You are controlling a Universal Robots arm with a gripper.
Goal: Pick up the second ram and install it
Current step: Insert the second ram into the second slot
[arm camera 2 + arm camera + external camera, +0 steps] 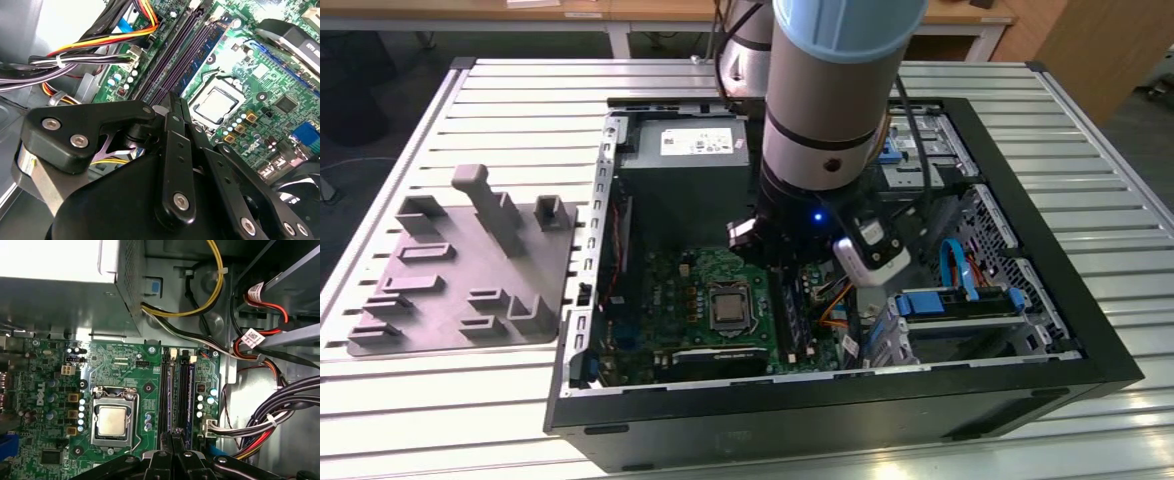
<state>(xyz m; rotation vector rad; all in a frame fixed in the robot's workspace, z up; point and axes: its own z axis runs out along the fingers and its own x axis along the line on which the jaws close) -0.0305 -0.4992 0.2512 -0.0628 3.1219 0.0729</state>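
Second ram (202,55) stands on edge in a motherboard slot beside the CPU socket (216,104).
Pincer (176,102) is pinched narrow, fingers together, tips at the stick's near end; whether they touch it is unclear. All of this is inside the case (854,388) on the counter (494,110).

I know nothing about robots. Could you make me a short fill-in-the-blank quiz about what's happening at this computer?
1. The circuit board inside the open computer case is ____ in colour.
2. The grey tray lies on the table, on the exterior view's ____ of the case.
3. In the first wrist view the gripper hangs over the long memory ____ beside the processor.
4. Its two fingers are ____, not spread.

Missing words: green; left; slots; shut.
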